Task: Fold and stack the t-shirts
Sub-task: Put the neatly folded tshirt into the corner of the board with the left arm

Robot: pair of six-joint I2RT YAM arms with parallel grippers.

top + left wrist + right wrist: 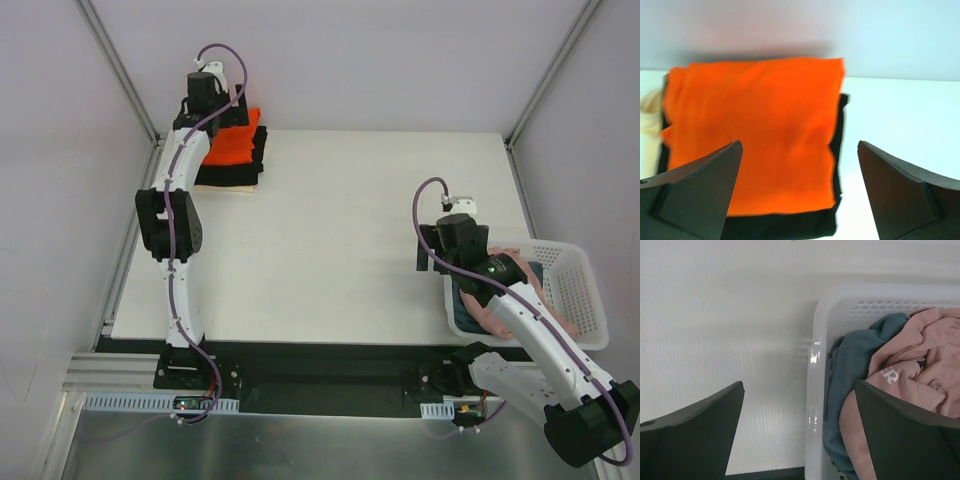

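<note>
Your folded bright orange-red cloth t-shirt (238,143) (755,135) lies on top of a stack at the far left corner of the white table (350,220). Under it is a folded black t-shirt (230,176) (790,227), whose edge shows along the near and right sides. An edge of cream cloth t-shirt (649,120) shows at the stack's left.

The left gripper (212,98) (800,145) hangs over this stack with its two dark fingers spread wide and nothing between them. In the overhead view the left arm hides the stack's left part. The grey wall and a slanting metal frame bar (120,70) stand close behind and beside the stack.

Well apart, at the near right edge of the table, you have the white plastic lattice basket (590,290) (815,340). A crumpled pink t-shirt (520,275) (920,355) with white lettering lies in it, partly over a dark blue t-shirt (465,308) (850,365) against the basket's left wall. The right gripper (432,250) (800,385) hovers over that left rim, its fingers parted and holding nothing: one over bare table, the other over the cloth. The right arm crosses over the basket's near left part in the overhead view.
</note>
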